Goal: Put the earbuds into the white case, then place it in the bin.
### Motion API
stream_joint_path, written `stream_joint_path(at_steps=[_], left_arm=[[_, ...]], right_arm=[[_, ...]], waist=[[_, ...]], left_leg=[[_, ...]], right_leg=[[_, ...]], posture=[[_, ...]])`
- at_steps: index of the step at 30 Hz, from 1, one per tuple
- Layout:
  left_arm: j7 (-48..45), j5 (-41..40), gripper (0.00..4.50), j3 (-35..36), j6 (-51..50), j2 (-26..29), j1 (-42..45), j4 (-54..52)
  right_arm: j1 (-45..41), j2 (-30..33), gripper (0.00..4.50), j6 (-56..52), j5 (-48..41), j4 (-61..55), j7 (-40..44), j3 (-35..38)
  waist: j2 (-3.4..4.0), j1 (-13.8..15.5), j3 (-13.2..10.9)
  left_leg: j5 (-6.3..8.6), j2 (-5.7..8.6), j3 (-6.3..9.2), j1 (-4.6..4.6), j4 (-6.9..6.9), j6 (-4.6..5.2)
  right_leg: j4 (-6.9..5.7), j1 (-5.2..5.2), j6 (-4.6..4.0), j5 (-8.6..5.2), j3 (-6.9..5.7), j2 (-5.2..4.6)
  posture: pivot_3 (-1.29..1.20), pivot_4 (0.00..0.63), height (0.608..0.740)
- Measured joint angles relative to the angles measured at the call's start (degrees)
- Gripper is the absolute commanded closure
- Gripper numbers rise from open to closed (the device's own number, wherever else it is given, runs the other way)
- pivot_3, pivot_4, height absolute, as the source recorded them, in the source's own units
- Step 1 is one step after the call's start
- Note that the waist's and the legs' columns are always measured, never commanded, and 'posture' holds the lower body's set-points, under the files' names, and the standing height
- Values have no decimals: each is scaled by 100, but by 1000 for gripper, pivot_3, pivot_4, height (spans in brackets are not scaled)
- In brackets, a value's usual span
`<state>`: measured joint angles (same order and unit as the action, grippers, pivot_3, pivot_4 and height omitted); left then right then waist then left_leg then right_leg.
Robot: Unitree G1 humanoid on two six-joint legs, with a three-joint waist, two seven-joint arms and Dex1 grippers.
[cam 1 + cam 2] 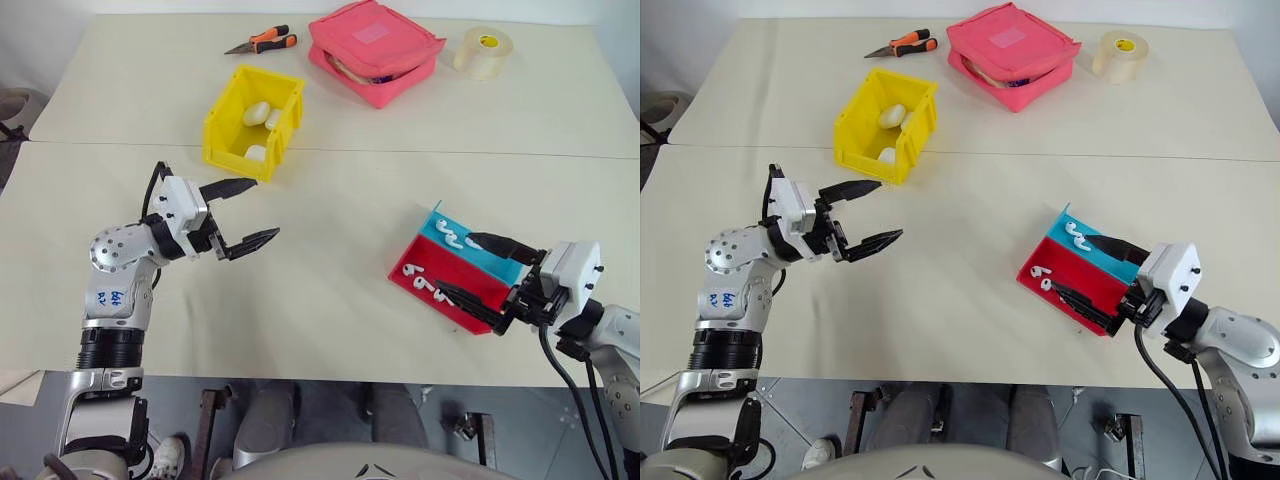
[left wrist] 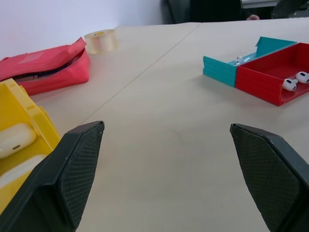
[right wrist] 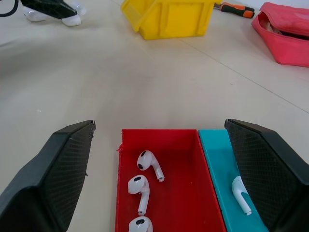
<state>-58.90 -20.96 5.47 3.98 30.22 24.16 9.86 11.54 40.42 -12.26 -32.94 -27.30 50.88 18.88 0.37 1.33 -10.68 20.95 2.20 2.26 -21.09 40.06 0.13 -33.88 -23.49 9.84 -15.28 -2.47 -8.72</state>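
Right gripper [image 1: 1088, 273] has its two black fingers spread wide and empty, straddling the red-and-blue tray [image 1: 1095, 288] from the near-right end; one finger runs over the blue side, the other along the red side's outer edge. The earbuds [image 3: 143, 180] lie loose in the tray directly ahead of and between those fingers, three in the red compartment and at least one in the blue, stems roughly along the tray's long axis, which points away toward the yellow bin [image 1: 252, 121]. Left gripper [image 1: 240, 214] is also wide open and holds nothing, hanging over bare table [image 1: 330, 290] well apart from the tray, pointing across toward it, with the bin just beyond and beside it. White case [image 1: 256, 113]: several identical ones sit inside the bin; none lies on the open table or in either gripper. Judgement: right arm is clearly the nearer to the earbuds, left arm the nearer to the cases, so a pick of one bud by the right and a case fetched by the left looks likely. Beyond the bin lie orange-handled pliers [image 1: 262, 40], a pink zip pouch [image 1: 375, 48] and a roll of clear tape [image 1: 484, 50]. No readable brand or writing on any task item; the tape core's yellow label is too small to read.
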Motion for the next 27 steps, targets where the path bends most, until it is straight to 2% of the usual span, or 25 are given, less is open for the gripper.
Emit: stream_joint_path(at_steps=[16,21,27], left_arm=[[145,21,59,99,17,-8,-208,-89],[909,-426,59,905,-359,-30,-973,-827],[1949,-587,59,1816,-879,-171,-2605,-1944]], right_arm=[[-248,-7,0,115,13,105,241,-80],[-842,-76,0,166,10,274,408,-467],[-1384,-396,0,221,-33,222,522,-1090]], waist=[[0,-2,0],[0,-106,0],[1,-136,1]], left_leg=[[0,-1,2,0,0,0],[1,-10,33,1,-4,-4],[5,-12,52,4,-6,-9]], right_leg=[[1,0,0,0,0,1],[-1,-5,-3,-2,0,5],[2,-6,-5,-3,5,5]], posture=[[0,150,740],[0,150,740],[0,150,740]])
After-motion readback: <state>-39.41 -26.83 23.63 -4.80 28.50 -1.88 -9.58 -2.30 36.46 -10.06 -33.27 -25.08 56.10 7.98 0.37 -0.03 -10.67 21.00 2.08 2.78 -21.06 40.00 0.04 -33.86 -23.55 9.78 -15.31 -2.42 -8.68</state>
